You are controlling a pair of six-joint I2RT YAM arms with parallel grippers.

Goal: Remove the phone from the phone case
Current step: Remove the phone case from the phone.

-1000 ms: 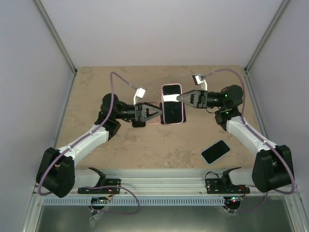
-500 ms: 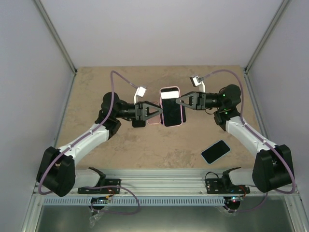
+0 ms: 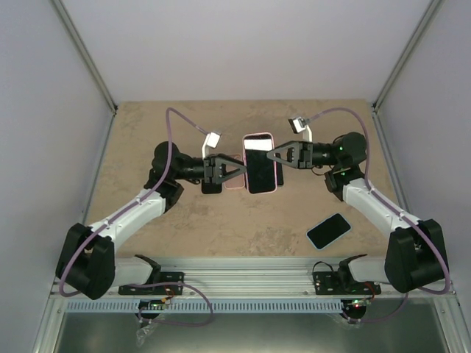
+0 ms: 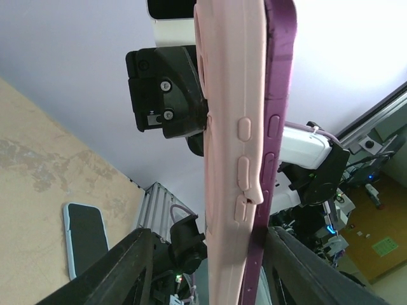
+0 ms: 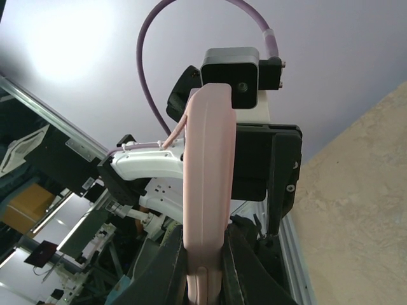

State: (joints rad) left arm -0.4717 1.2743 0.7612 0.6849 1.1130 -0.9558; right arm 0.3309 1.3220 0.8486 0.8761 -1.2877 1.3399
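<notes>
**Phone in case, held aloft between two hands**

- Left hand (image 4: 208, 235): fingers are spread to either side of case and phone. A gap is seen on the pink side, and nothing is pinched.
- Case (image 4: 229, 127): pink, held above the table (image 3: 184, 220) at mid-scene.
- Phone (image 4: 280, 95): its purple rim is seen standing proud of the case along one long side, so it is judged partly freed.
- Right hand (image 5: 205, 238): pressed together on the case's edge.
- Spare phone (image 3: 328, 230): laid flat on the table by the right arm, well apart.

Handling note: the left fingers are best closed on the purple rim alone, clear of the pink lip. The case should be gripped firmly by the right hand and the phone peeled away slowly, lest either be dropped.
</notes>
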